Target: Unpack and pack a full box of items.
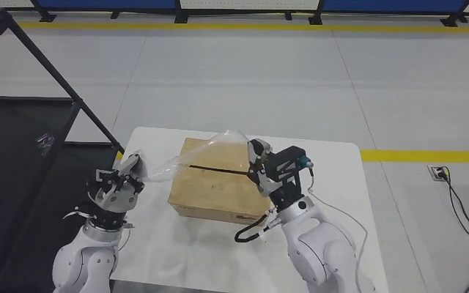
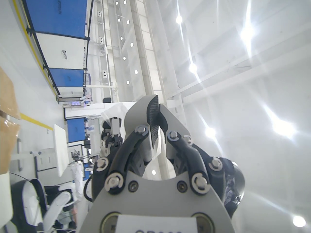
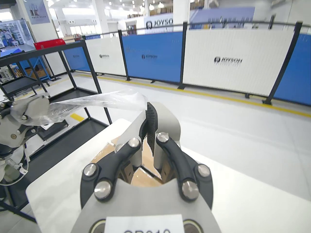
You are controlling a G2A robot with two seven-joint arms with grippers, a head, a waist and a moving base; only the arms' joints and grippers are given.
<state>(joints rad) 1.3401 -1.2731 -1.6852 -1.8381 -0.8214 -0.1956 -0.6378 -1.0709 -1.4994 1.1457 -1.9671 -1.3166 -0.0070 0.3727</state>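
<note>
Held over the closed cardboard box (image 1: 212, 187) on the tabletop (image 1: 337, 168): clear plastic sheet (image 1: 192, 155), lengthwise between left gripper (image 1: 132, 170) and right gripper (image 1: 253, 157), both clamped on its ends.

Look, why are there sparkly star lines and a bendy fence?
Left wrist view: the ceiling lamps glare into long streaks. Right wrist view: the lens curves the fence. Top view: even light, with a shine on the clear plastic.
</note>
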